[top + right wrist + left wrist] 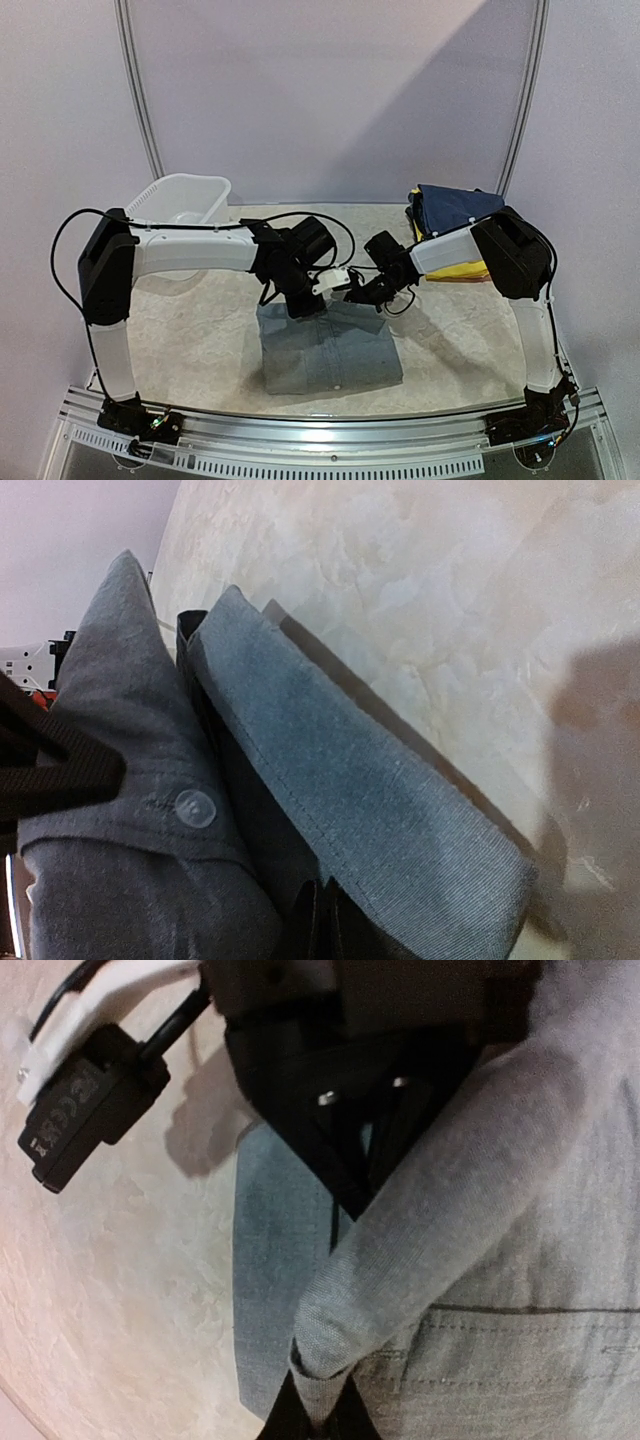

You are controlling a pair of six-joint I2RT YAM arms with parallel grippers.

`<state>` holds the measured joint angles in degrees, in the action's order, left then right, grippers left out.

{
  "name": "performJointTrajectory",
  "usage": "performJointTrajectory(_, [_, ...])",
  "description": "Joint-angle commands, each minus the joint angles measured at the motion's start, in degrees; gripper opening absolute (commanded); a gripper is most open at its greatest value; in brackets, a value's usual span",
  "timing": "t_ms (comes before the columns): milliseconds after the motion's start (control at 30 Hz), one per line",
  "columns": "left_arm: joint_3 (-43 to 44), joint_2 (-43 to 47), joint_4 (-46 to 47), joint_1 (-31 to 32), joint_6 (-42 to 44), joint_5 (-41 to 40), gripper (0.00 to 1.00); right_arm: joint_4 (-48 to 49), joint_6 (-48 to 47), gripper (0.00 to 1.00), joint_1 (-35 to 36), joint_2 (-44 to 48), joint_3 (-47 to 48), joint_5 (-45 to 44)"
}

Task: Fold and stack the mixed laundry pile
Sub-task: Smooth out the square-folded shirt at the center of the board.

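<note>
Marbled table (190,340), shirt (330,355) at centre, left gripper (302,306) and right gripper (359,297) both pinching its 12 o'clock edge, basin (185,195) at 10 o'clock, clothes (450,210) at 2 o'clock.

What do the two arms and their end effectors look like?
Both the left arm and right arm have white tubular links, boxy black joints and looping black cables. The left end effector and right end effector are black.
</note>
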<state>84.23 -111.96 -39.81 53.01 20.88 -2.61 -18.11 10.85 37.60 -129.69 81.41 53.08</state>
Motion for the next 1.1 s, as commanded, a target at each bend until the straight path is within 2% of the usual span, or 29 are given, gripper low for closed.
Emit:
performJointTrajectory(0, [-0.6,-2.1,1.2,-2.5,-0.2,1.1,0.0,-2.6,-0.7,0.06,0.2,-2.2,-2.0,-6.1])
performJointTrajectory(133, [-0.6,-4.0,1.7,-2.6,-0.6,1.6,0.0,-2.3,0.4,0.08,0.0,-1.6,-2.1,-6.6])
performJointTrajectory(400, [-2.8,-4.9,4.1,-3.6,-1.2,1.6,0.0,-1.0,4.6,0.27,-0.8,3.6,-3.0,-9.8])
performJointTrajectory(467, [-3.2,-4.8,4.9,-3.7,-1.0,1.4,0.0,-0.3,6.0,0.38,-1.3,7.0,-4.2,-11.5])
performJointTrajectory(600, [-3.9,-4.8,6.4,-3.8,-0.7,1.6,0.0,0.3,9.4,0.51,-1.9,13.9,-7.0,-16.0])
performJointTrajectory(633, [-4.0,-4.9,6.6,-3.9,-0.7,1.5,0.0,0.1,9.9,0.58,-1.9,16.3,-7.8,-17.6])
performJointTrajectory(767, [-4.0,-4.9,7.2,-4.0,-0.5,1.4,0.0,-1.1,12.2,0.72,-2.1,22.9,-11.3,-25.9])
performJointTrajectory(867, [-4.1,-4.7,7.7,-4.1,-0.5,1.4,0.0,-4.2,13.5,0.81,-2.1,27.7,-13.8,-35.7])
performJointTrajectory(967, [-4.2,-4.1,8.0,-4.1,-0.8,0.8,0.06,-5.2,15.0,0.94,-2.0,32.0,-17.4,-45.2])
performJointTrajectory(1000, [-4.4,-3.7,8.1,-4.1,-0.9,0.6,0.11,-4.5,15.5,0.98,-2.0,34.7,-19.0,-46.8])
performJointTrajectory(1067, [-5.2,-2.1,9.1,-4.1,-1.6,-0.3,0.25,-1.9,15.9,0.99,-1.8,38.9,-22.6,-47.7])
